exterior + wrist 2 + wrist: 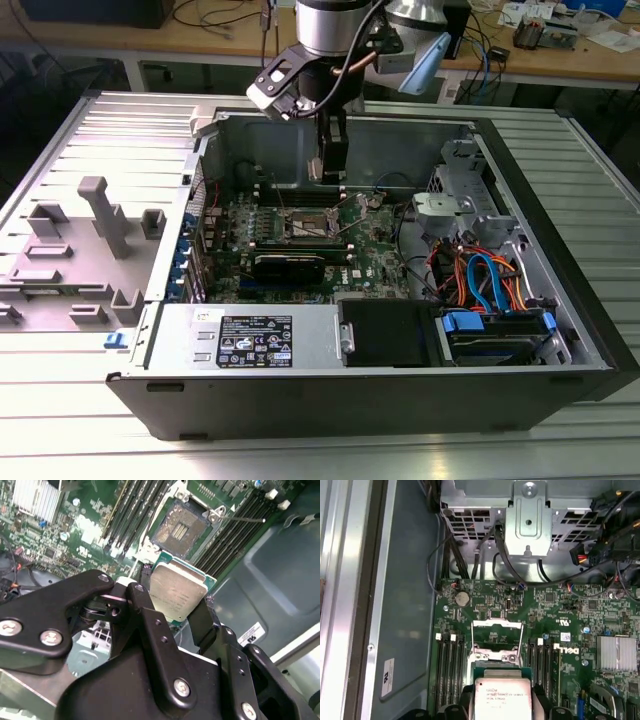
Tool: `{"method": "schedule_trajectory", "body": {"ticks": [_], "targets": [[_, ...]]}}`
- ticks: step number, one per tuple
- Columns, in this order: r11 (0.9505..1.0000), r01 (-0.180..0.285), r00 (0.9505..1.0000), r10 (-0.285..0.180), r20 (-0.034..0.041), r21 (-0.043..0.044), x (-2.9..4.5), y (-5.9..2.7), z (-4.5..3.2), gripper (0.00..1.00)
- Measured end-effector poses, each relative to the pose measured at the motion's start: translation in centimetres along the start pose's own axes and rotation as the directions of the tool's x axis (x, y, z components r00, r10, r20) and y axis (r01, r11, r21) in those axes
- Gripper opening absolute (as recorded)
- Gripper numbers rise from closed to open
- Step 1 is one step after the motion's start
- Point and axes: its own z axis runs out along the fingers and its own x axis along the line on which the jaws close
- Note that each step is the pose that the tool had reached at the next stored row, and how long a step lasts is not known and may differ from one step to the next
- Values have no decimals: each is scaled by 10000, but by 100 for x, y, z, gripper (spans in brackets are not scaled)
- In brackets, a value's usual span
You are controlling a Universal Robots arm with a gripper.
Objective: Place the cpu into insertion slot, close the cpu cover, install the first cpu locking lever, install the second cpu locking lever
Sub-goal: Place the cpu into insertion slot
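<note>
Black pincer fingers (150, 625) loom closest in the second wrist view, the pincer (175, 599) clamped on the cpu (179, 587) by two opposite edges, its dull metal top toward the camera. Beyond the chip, that view gives the insertion slot (181, 529), its dark centre bare and apart from the chip. The first wrist view adds the cpu cover (497, 624), tilted up open. The exterior view sets the arm (325, 30) at upper middle of the frame, over the green board (372, 252) inside the open computer case (400, 410) on the ribbed worktop (90, 440).
</note>
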Motion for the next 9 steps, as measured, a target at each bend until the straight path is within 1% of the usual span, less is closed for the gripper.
{"method": "schedule_trajectory", "body": {"ticks": [3,5,9], "targets": [[9997,-241,9997,241,33,32,3,-14,63,55],[9996,-294,9996,294,44,46,7,-31,136,55],[9995,-308,9995,308,51,50,10,-75,203,55]]}}
